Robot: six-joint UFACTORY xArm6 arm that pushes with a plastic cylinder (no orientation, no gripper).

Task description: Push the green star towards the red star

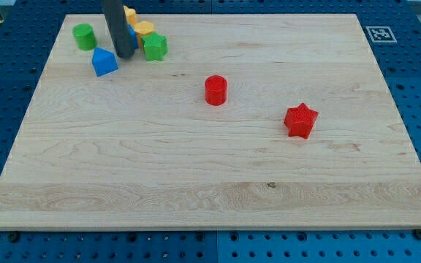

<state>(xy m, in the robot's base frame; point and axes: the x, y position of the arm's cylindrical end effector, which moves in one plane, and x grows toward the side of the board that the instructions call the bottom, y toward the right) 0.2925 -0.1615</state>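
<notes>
The green star point(155, 47) lies near the view's top left on the wooden board point(210, 183). The red star point(300, 120) lies right of the middle, far from it. My tip point(124, 55) comes down from the view's top and stands just left of the green star, close to it, between it and a blue block point(104, 62). Whether the tip touches the green star I cannot tell.
A red cylinder point(215, 90) stands between the two stars. A green cylinder point(84, 36) is at the top left. Yellow blocks point(142, 28) sit behind the rod, with a blue bit partly hidden by it. A tag marker point(379, 33) is at the top right.
</notes>
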